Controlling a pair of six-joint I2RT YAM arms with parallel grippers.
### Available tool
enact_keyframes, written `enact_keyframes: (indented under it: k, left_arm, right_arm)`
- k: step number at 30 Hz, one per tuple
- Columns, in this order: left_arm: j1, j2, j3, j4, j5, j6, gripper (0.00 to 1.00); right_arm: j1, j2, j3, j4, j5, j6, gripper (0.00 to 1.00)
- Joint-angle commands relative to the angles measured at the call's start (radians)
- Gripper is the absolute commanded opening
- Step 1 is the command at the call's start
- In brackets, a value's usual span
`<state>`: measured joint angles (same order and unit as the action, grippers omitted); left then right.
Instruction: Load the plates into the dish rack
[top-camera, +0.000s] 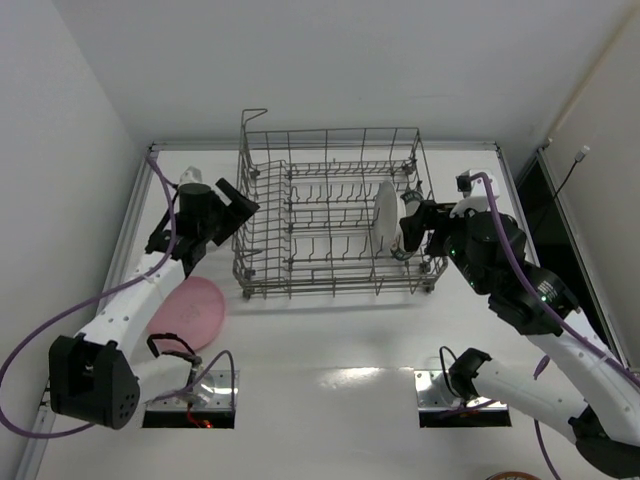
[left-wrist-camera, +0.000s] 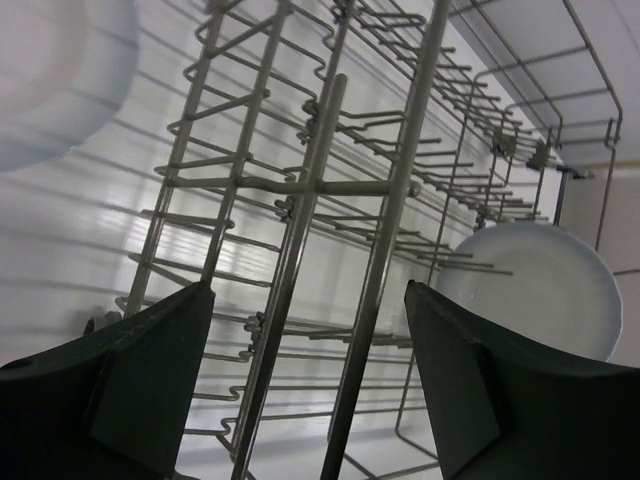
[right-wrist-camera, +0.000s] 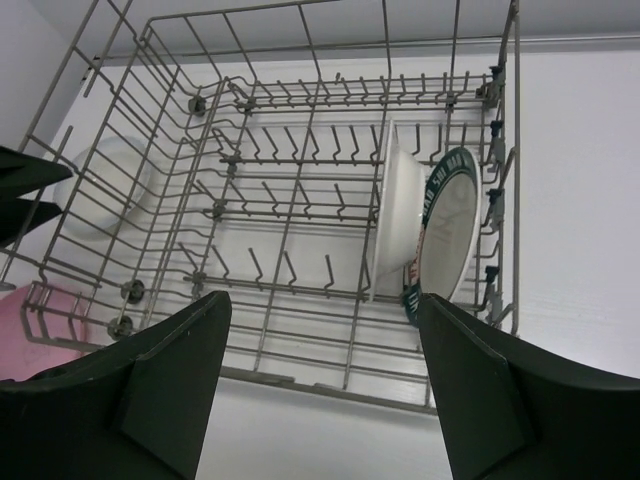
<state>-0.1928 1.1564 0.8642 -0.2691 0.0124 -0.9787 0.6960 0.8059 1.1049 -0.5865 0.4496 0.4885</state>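
Note:
The grey wire dish rack (top-camera: 320, 215) stands at the middle back of the table. A plain white plate (top-camera: 385, 212) stands upright in its right end, with the teal-rimmed plate (right-wrist-camera: 445, 235) right behind it. The pink plate (top-camera: 190, 312) lies flat on the table left of the rack. Another white plate (right-wrist-camera: 105, 180) lies outside the rack's left side, also in the left wrist view (left-wrist-camera: 60, 70). My left gripper (top-camera: 238, 203) is open at the rack's left wall, wires between its jaws (left-wrist-camera: 310, 385). My right gripper (top-camera: 413, 228) is open and empty at the rack's right end (right-wrist-camera: 320, 390).
The table's raised metal rails (top-camera: 135, 200) run along the left, back and right edges. Purple cables (top-camera: 160, 190) loop along both arms. A dark panel (top-camera: 545, 205) stands beyond the right rail. Two arm base plates (top-camera: 195, 400) sit at the near edge.

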Motion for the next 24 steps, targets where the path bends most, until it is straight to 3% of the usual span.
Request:
enact_keyframes:
  k: [1, 6, 8, 10, 20, 24]
  left_arm:
    - [-0.092, 0.103, 0.004, -0.001, 0.106, -0.014, 0.75]
    - [-0.132, 0.210, 0.091, -0.021, 0.097, 0.015, 0.75]
    - [-0.132, 0.220, 0.101, -0.030, 0.109, 0.038, 0.80]
    - [-0.132, 0.220, 0.147, -0.048, 0.121, 0.061, 0.99]
    - [-0.203, 0.166, 0.416, -0.157, 0.107, 0.170, 1.00]
    - [-0.200, 0.172, 0.513, -0.168, 0.234, 0.207, 1.00]
  right_arm:
    - [-0.003, -0.008, -0.007, 0.008, 0.027, -0.013, 0.73]
    - [-0.003, -0.008, -0.007, -0.001, 0.027, -0.013, 0.73]
    - [-0.003, -0.017, -0.007, -0.001, 0.037, -0.013, 0.73]
    - [-0.003, -0.027, -0.007, -0.001, 0.046, -0.013, 0.74]
    - [-0.003, -0.027, -0.025, 0.010, 0.037, -0.013, 0.75]
    - [-0.003, -0.027, -0.025, 0.010, 0.037, -0.013, 0.75]
